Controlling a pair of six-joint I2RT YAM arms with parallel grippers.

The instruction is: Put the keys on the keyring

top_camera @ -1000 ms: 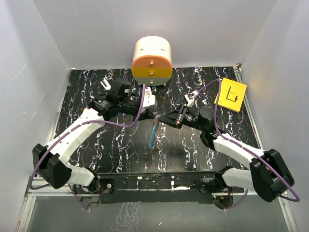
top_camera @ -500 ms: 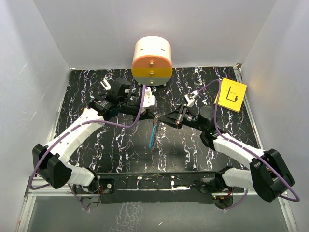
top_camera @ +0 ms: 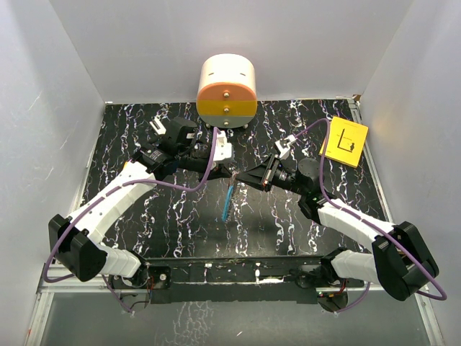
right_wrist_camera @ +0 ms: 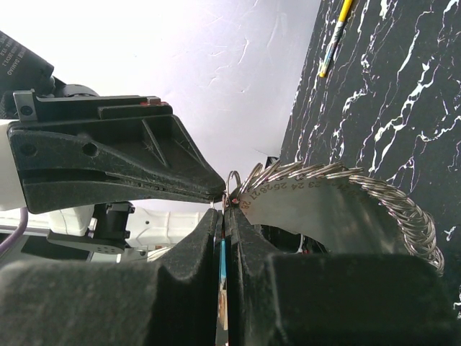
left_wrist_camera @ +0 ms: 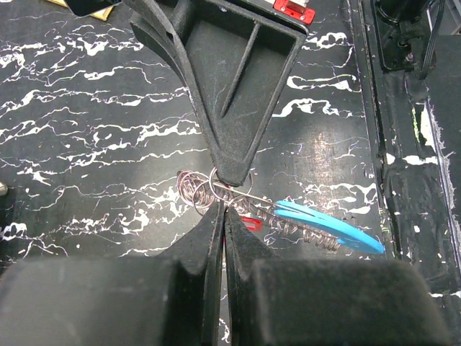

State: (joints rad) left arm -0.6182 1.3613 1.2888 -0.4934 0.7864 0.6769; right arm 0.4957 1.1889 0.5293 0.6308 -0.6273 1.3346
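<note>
Both grippers meet tip to tip above the middle of the table. The keyring (top_camera: 228, 202) hangs beneath them, a bright-blue band (left_wrist_camera: 328, 225) with a coil of wire rings (left_wrist_camera: 196, 189). My right gripper (right_wrist_camera: 226, 210) is shut on it, and the blue band (right_wrist_camera: 222, 268) shows between its fingers. The coil (right_wrist_camera: 403, 209) arcs to its right along a grey numbered plate. My left gripper (left_wrist_camera: 223, 210) is shut at the coil's end. A small red key (left_wrist_camera: 251, 224) sticks out beside its tips and seems pinched between them. From the right side the right gripper (left_wrist_camera: 230, 175) reaches in.
A cream and orange cylinder (top_camera: 227, 90) stands at the back centre. A yellow card (top_camera: 344, 141) lies at the back right of the black marbled table (top_camera: 144, 216). White walls close in the left, right and back.
</note>
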